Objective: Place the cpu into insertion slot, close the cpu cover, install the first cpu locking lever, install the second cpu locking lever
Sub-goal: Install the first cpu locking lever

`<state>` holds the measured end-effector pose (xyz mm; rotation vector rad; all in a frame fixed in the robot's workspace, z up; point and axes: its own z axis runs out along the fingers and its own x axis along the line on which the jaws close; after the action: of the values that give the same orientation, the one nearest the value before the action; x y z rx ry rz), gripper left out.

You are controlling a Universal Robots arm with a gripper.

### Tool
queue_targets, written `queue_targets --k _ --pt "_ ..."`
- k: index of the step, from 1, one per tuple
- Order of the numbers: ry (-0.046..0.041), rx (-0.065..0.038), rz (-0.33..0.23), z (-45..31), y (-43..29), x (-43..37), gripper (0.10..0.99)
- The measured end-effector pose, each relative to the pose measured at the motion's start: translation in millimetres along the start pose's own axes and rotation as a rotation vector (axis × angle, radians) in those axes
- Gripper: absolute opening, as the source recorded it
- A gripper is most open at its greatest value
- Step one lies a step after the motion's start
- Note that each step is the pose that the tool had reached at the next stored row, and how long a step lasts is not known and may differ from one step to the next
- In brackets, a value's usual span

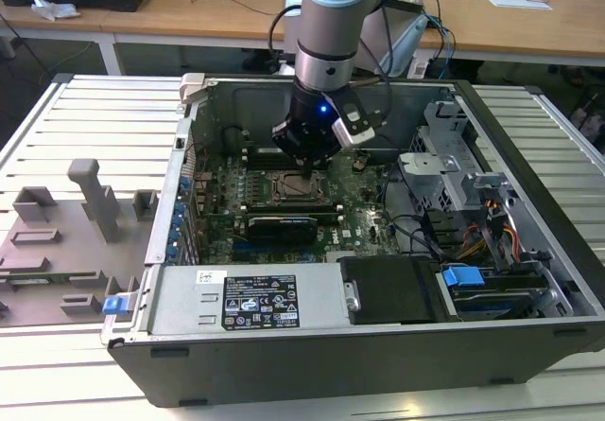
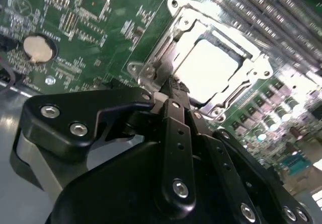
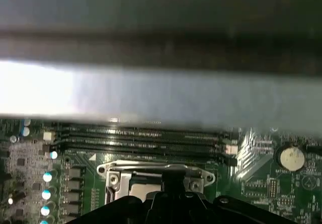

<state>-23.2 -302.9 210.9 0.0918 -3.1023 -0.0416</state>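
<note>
Gripper (image 2: 173,90): low over the socket, at frame centre in the exterior view; fingers (image 2: 176,128) drawn together to one narrow tip, clenched, with nothing seen between them.
Contact: tip pressed at the edge of the socket frame, on or just beside a thin metal lever there; cannot tell which.
Cpu (image 2: 211,70): already seated, a pale bright square in the right-centre of the second wrist view.
Insertion slot (image 1: 295,186): middle of the green board (image 1: 354,194), inside the open computer case (image 1: 529,156).
Cpu cover (image 2: 201,30): appears lying flat around the chip, silver frame closed over it.
Memory slots (image 3: 141,136): long dark bars just beyond the socket in the first wrist view.
Risk: tip sliding off the thin lever, caused by the small contact area; then scraping of the board nearby.
Risk: lever springing back if not hooked fully, leaving the cover loose.
</note>
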Motion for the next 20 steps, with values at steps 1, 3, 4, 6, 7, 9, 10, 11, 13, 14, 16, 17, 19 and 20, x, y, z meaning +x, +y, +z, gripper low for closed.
queue_targets --k 1,3,4,6,7,9,10,11,13,14,16,17,19,20 --pt "0.0 0.0 0.0 -0.1 -2.4 0.2 0.106" --pt "0.0 0.001 0.0 -0.2 -10.2 0.8 0.106" --pt "0.0 0.001 0.0 -0.4 -15.0 1.1 0.106" --pt "-0.0001 0.001 0.0 -0.6 -19.1 1.3 0.106" --pt "0.0 0.001 0.0 -2.4 -19.9 1.5 0.106" --pt "-0.0002 0.001 0.0 -7.0 -20.0 1.7 0.106" --pt "-0.0001 0.001 0.0 -11.9 -20.0 1.8 0.106" --pt "-0.0002 0.001 0.0 -15.1 -19.9 1.9 0.106" --pt "-0.0002 0.001 0.0 -24.1 -19.6 2.3 0.106" --pt "-0.0002 0.001 0.0 -26.8 -19.5 2.4 0.106" --pt "-0.0002 0.001 0.0 -33.3 -19.4 2.6 0.106" --pt "-0.0002 0.001 0.0 -35.4 -19.3 2.7 0.106" --pt "-0.0003 0.0 0.0 -39.4 -19.1 2.8 0.106" --pt "-0.0003 0.0 0.0 -39.5 -19.1 2.8 0.106"
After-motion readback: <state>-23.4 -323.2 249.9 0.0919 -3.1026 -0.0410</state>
